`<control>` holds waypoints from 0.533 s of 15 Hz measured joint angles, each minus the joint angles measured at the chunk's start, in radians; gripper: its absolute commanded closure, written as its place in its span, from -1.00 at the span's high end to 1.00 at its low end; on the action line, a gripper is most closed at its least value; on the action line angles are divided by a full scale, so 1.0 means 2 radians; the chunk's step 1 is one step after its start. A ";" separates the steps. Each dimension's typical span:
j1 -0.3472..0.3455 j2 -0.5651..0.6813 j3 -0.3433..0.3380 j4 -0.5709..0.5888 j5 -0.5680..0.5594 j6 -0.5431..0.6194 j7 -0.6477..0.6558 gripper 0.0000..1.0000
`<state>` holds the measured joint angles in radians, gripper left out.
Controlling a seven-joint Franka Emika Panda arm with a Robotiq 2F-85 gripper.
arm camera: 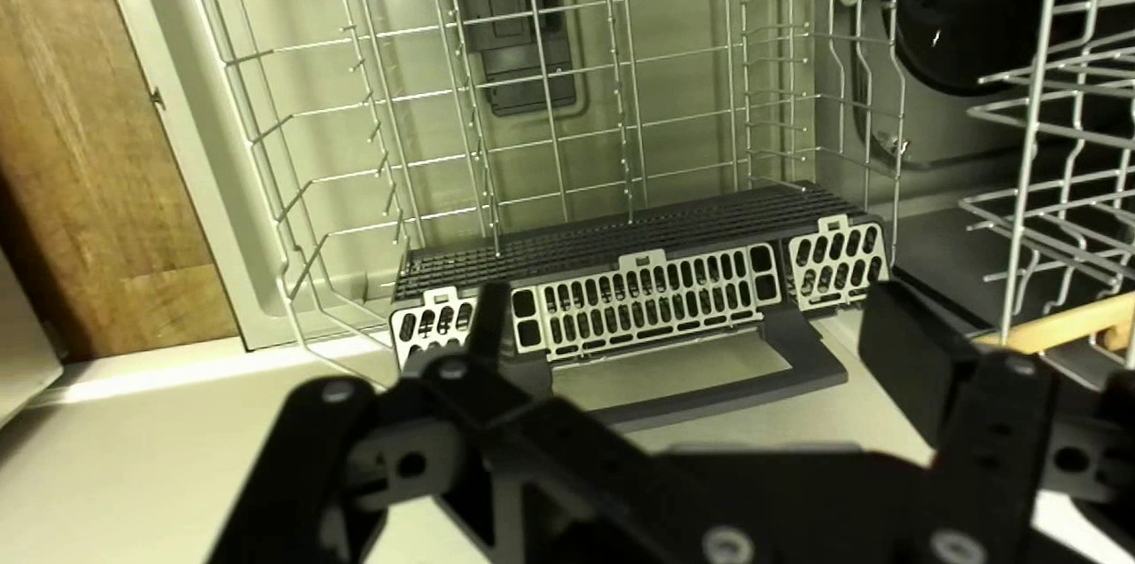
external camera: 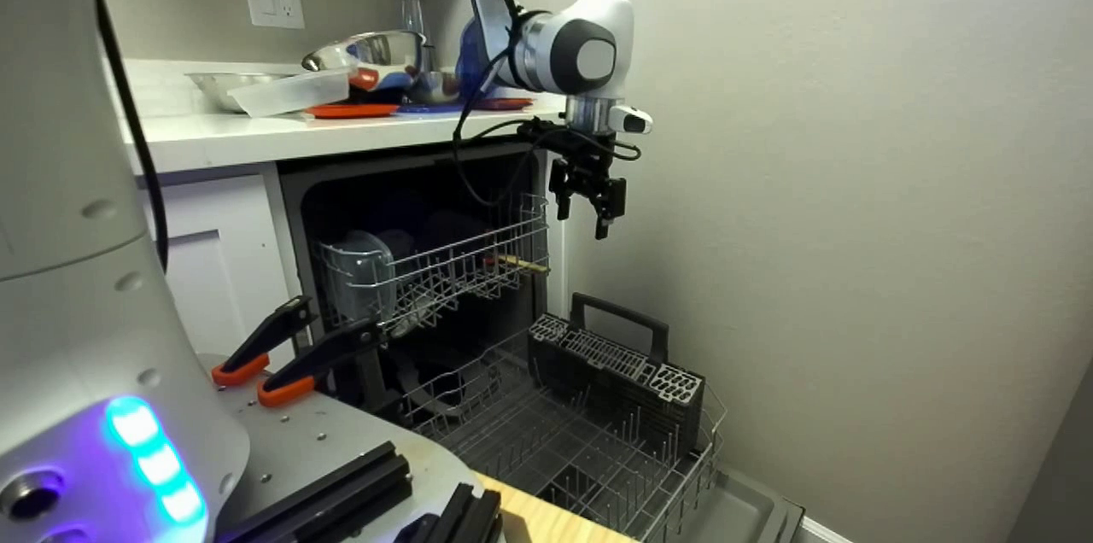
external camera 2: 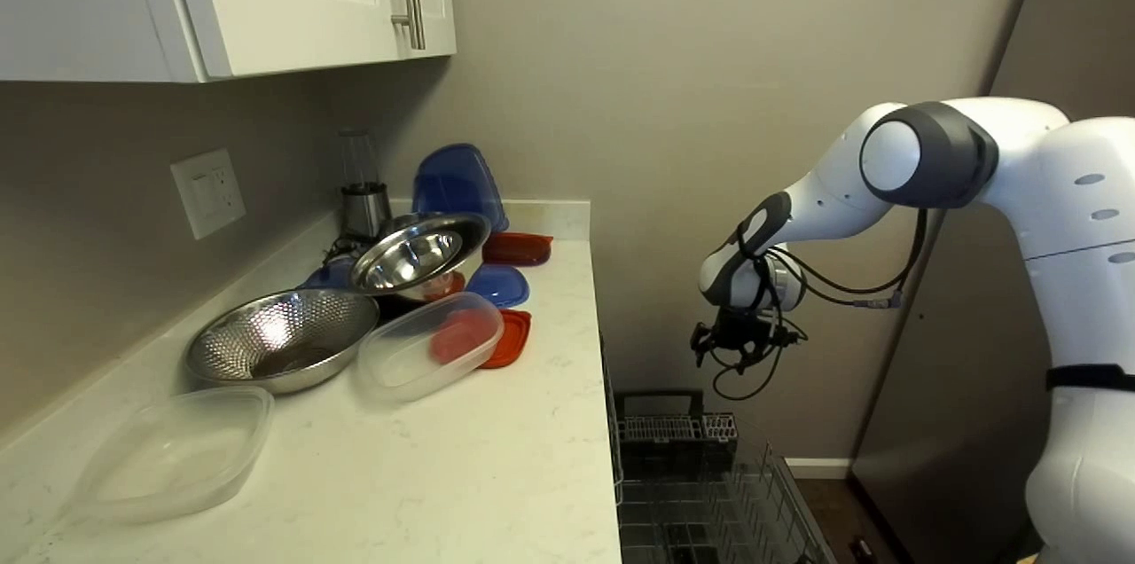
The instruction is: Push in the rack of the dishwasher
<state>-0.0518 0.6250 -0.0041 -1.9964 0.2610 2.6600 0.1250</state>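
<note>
The dishwasher is open, and its wire lower rack (external camera: 687, 487) is pulled out over the lowered door (external camera: 756, 509). The lower rack also shows in the wrist view (arm camera: 550, 85) and partly in an exterior view (external camera 2: 785, 493). A dark cutlery basket (external camera: 615, 385) with a raised handle stands in it along the wall side. The upper rack (external camera: 465, 257) sits at the dishwasher opening, holding a clear container and a yellowish utensil. My gripper (external camera: 582, 223) is open and empty, pointing down, high above the lower rack near the wall. Its fingers (arm camera: 692, 305) are wide apart, touching nothing.
A white counter (external camera 2: 532, 458) above the dishwasher holds metal bowls, clear containers and coloured lids. A grey wall (external camera: 811, 184) stands close beside the gripper. Clamps (external camera: 299, 364) and black rails (external camera: 341, 492) sit on the robot's mount. A cable loop hangs near the gripper.
</note>
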 measured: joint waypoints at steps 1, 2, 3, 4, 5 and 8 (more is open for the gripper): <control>0.000 -0.007 -0.003 -0.009 -0.001 0.005 0.000 1.00; 0.001 -0.012 -0.004 -0.016 -0.002 0.007 0.000 1.00; 0.001 -0.015 -0.004 -0.019 -0.002 0.008 0.000 1.00; 0.002 -0.015 -0.004 -0.019 -0.002 0.008 0.000 1.00; 0.002 -0.015 -0.004 -0.019 -0.002 0.008 0.000 1.00; 0.002 -0.015 -0.004 -0.019 -0.002 0.008 0.000 1.00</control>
<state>-0.0476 0.5945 -0.0129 -2.0352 0.2570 2.6761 0.1250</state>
